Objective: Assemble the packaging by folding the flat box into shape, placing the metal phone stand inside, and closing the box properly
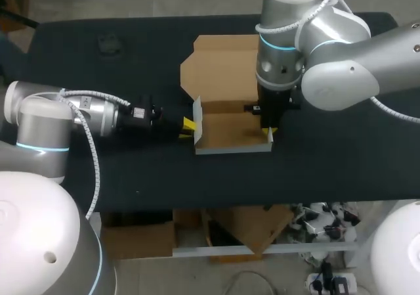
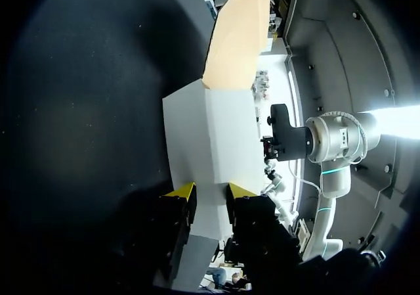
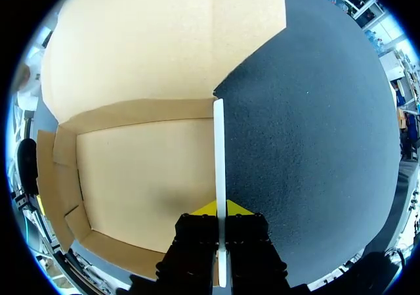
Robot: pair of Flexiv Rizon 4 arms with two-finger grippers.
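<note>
Cardboard box (image 1: pixel 226 127) half-folded on black tabletop (image 1: pixel 131 170), lid (image 1: pixel 223 62) lying flat behind it. Left gripper (image 1: pixel 189 125) open at box's left side wall; right gripper (image 1: pixel 268 132) pinched tight on box's right side wall.

A long table (image 1: pixel 131 177) under a black, matte covering spans the head view from left edge to right, its far corners rounded, its front edge crossing the lower middle of the frame (seen close in the right wrist view, the covering (image 3: pixel 315 144) shows a fine speckled grain).
</note>
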